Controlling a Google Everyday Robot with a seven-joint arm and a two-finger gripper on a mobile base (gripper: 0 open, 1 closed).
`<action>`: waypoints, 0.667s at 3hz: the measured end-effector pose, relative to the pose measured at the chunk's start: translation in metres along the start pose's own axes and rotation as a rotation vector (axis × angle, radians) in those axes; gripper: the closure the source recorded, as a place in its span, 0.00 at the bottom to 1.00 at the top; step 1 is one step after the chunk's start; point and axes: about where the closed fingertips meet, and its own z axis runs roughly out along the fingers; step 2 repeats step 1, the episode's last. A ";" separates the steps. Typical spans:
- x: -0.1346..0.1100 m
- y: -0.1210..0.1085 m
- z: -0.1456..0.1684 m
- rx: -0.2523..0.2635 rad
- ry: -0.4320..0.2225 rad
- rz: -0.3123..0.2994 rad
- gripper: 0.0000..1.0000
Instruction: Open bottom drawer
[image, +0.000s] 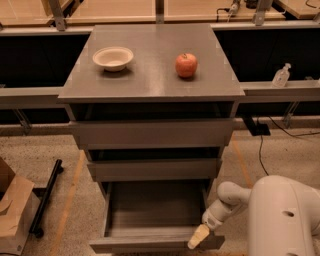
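Grey desk (155, 82) with three drawers stacked under it, seen from above and in front. On the desk top: a pale bowl (113, 58) to the left, upright, and a red apple (186, 65) to the right, well apart from the bowl.

Top drawer (152, 133) and middle drawer (154, 170) both sit with fronts close to the frame, a dark gap above each.

Bottom drawer (150, 212) is lowest, near the floor, and stands pulled out toward the camera; its plain grey inside shows, nothing seen in it.

White arm (280, 215) comes in from the lower right corner. Claw (196, 239), a pale yellowish tip, is at the right end of the bottom drawer's front panel, over its top edge and seemingly touching it. Whether the claw is open or closed, or gripping the panel, cannot be told from this angle.

Floor: cardboard box (12, 215) at far left, a black bar (45, 197) lying beside it, a dark cable (260, 145) right of the desk. A clear bottle (281, 76) stands on the ledge at right
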 end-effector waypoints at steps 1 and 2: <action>-0.026 0.012 -0.033 0.078 -0.014 -0.092 0.00; -0.026 0.012 -0.033 0.078 -0.014 -0.092 0.00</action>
